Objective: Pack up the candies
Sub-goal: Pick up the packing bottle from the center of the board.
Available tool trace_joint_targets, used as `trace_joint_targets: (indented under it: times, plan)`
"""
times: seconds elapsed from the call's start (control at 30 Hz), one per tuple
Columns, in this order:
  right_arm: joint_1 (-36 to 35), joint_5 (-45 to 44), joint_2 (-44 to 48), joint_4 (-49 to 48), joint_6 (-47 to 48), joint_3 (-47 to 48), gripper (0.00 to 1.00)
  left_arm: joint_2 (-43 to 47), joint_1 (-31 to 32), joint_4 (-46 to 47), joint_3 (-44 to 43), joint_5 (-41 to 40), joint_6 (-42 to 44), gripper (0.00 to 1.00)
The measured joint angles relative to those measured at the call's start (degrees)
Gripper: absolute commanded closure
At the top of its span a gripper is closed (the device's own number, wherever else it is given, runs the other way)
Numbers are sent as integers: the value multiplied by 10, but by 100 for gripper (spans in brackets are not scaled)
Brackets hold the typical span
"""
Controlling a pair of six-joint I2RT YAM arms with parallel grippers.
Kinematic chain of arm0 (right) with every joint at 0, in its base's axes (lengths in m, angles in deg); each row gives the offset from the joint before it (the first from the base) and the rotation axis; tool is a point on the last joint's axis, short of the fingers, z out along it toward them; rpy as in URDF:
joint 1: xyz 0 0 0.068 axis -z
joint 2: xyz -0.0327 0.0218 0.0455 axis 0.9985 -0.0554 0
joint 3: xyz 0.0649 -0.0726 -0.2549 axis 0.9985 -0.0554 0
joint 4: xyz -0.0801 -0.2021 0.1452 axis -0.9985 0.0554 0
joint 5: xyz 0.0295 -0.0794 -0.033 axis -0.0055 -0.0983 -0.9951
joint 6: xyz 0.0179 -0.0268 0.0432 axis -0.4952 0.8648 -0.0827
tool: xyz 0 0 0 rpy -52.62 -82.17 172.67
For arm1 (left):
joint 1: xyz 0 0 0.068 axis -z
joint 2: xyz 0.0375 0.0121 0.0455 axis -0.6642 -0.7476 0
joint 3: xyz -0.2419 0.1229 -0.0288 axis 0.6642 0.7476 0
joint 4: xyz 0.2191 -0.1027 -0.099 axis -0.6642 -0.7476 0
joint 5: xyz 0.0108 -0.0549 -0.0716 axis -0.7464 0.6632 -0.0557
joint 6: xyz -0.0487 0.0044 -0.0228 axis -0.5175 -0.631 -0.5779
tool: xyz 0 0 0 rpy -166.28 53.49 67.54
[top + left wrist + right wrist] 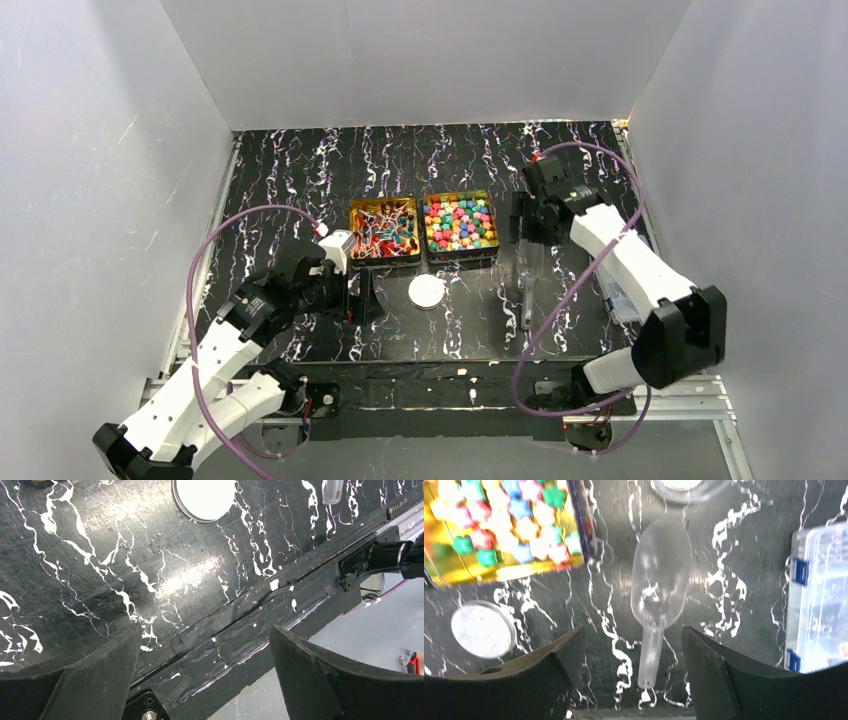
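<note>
The candies fill two gold tins at mid-table: mostly red lollipops on white sticks (384, 232) in the left tin, round coloured lumps (459, 224) in the right. The lumps also show blurred in the right wrist view (509, 515). My right gripper (522, 240) is open and empty beside the right tin. In its wrist view the gripper (631, 630) hangs over a clear plastic scoop (659, 587) lying on the table, the handle between the fingers. My left gripper (358, 292) is open and empty near the table's front edge, as its wrist view (205, 630) shows.
A white round lid (426, 291) lies in front of the tins; it shows in both wrist views (204, 497) (481, 628). A clear box with blue latches (819, 597) sits at the right (620, 300). A round clear rim (684, 485) shows at the top edge.
</note>
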State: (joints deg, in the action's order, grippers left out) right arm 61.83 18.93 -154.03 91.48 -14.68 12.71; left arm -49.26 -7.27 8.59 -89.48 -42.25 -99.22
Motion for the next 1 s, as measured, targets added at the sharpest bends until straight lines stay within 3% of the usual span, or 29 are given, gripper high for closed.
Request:
trace_joint_targets:
  times: [0.3, 0.47, 1.0]
  plan:
    - [40, 7, -154, -41, 38, 135, 38, 36, 0, 17, 28, 8, 0, 2]
    - [56, 5, -217, -52, 46, 183, 40, 56, 0, 24, 29, 8, 0, 2]
    - [74, 0, -318, -75, 46, 214, 47, 56, 0, 32, 30, 10, 1, 2]
